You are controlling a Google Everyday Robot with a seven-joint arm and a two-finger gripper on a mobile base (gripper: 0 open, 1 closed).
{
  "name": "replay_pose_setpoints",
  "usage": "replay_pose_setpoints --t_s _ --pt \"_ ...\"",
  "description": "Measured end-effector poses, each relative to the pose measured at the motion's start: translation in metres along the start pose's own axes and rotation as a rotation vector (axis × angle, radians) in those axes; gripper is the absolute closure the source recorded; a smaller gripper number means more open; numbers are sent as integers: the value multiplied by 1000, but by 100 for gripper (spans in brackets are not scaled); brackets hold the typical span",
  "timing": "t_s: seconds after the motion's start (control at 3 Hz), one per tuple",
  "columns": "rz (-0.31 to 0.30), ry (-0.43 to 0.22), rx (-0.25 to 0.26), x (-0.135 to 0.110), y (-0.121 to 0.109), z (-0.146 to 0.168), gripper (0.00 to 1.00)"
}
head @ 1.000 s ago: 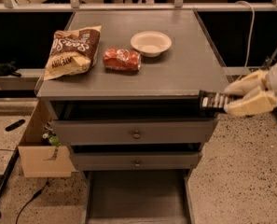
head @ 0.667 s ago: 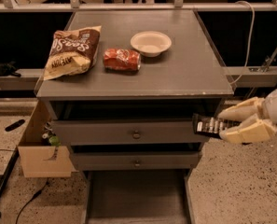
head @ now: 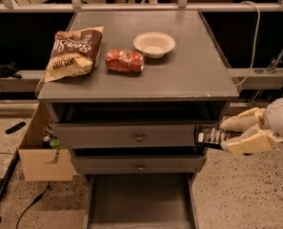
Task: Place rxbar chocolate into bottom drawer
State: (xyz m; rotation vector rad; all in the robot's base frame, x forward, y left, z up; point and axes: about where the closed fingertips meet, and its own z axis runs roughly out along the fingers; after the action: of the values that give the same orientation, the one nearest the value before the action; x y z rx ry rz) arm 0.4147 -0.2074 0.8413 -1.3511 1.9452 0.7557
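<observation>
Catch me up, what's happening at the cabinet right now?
The robot's hand is out to the right of the grey cabinet, level with the top drawer. It is shut on the rxbar chocolate, which sticks out toward the cabinet. The bottom drawer is pulled open below, and the bar is not yet in it. On the cabinet top sit a chip bag, a red-orange can and a white bowl, none being handled.
</observation>
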Motion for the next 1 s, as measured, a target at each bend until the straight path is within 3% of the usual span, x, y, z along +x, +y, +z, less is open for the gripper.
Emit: replay_pose_setpoints --t_s 0.67,1.0 --pt "82 -124 -44 61 31 116 100" --pt "82 -124 -44 61 31 116 100"
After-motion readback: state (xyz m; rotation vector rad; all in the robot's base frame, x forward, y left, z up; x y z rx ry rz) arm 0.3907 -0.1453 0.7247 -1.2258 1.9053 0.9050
